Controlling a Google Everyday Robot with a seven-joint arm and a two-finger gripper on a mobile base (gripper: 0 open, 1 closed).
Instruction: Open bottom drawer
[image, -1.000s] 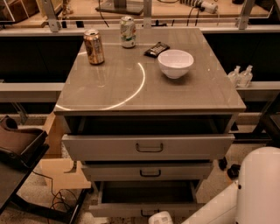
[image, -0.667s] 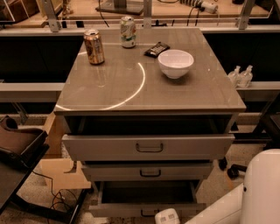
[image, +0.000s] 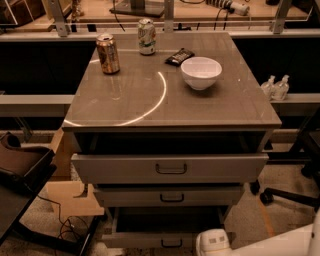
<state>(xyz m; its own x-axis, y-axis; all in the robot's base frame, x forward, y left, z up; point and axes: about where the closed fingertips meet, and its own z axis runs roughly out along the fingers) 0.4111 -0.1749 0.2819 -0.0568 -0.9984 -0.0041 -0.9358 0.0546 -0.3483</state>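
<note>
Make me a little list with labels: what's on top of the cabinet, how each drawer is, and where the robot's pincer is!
On top: brown can, green can, dark packet, white bowl
Top drawer: pulled out a little
Middle drawer: set further back than the top one
Bottom drawer: pulled out, dark inside showing
Pincer: low down, by the bottom drawer's right end

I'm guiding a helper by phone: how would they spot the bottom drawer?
Find the grey cabinet with the white bowl on top; three light-grey drawers stack down its front. The bottom drawer is the lowest, near the floor, with the gripper just right of its handle. Unlike the top drawer and middle drawer, its front panel is the narrowest.
</note>
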